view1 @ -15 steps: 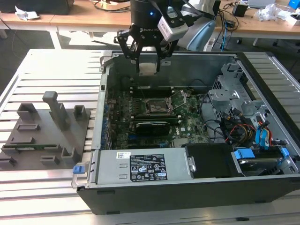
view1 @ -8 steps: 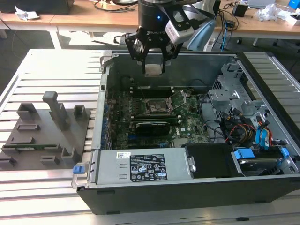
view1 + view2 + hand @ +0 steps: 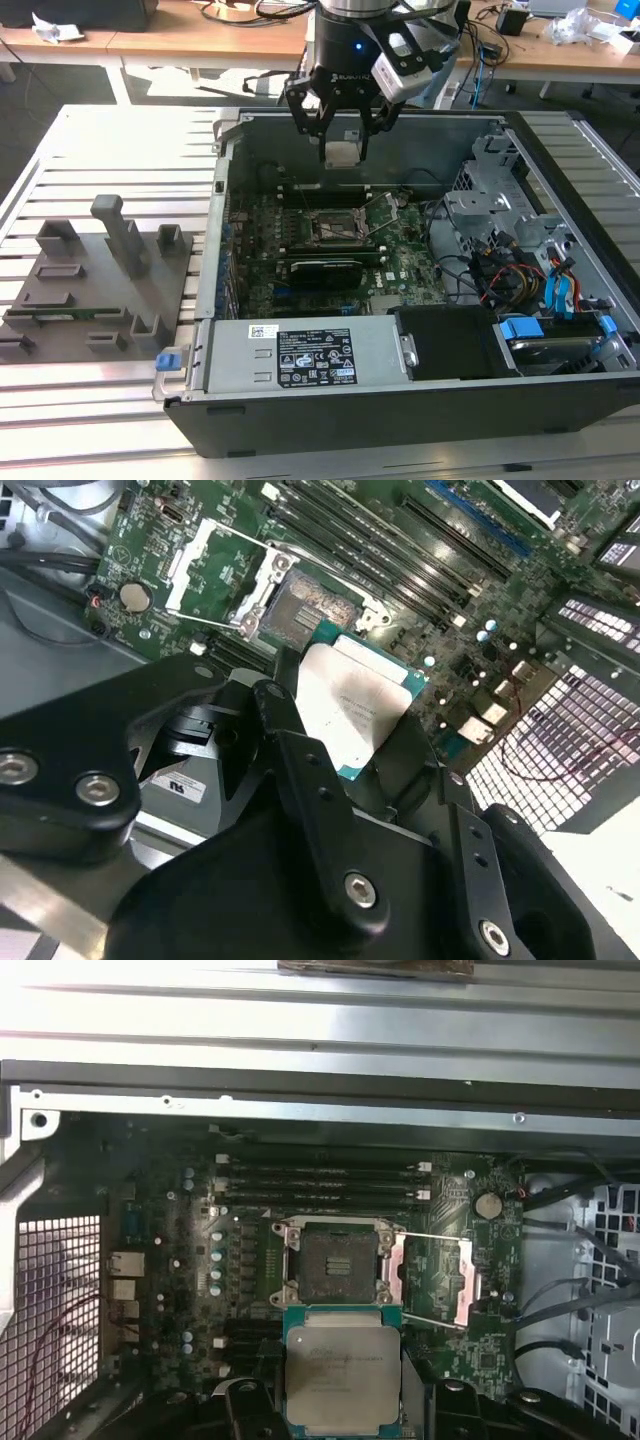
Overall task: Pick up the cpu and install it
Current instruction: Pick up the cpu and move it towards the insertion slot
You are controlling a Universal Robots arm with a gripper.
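The cpu [image 3: 341, 153], a flat square chip with a pale metal top and a green rim, hangs above the open computer case [image 3: 215, 300]. My gripper [image 3: 342, 150] is shut on it, black fingers [image 3: 285, 730] pressing its opposite edges. In both wrist views the cpu [image 3: 343, 1372] [image 3: 350, 705] sits between the fingers, with the gripper [image 3: 343, 1410] [image 3: 345, 735] around it. The black socket [image 3: 335, 1265] [image 3: 310, 605] [image 3: 335, 228] on the green motherboard lies open and bare below, its metal load plate [image 3: 440, 1280] swung aside. The chip is well above the socket, not touching it.
A grey fixture block [image 3: 95, 280] with slots lies at the exterior view's left. Inside the case are a long black card [image 3: 325, 270], memory slots [image 3: 320, 1185], the power supply [image 3: 310, 360], a drive cage [image 3: 500, 200] and loose cables [image 3: 520, 275].
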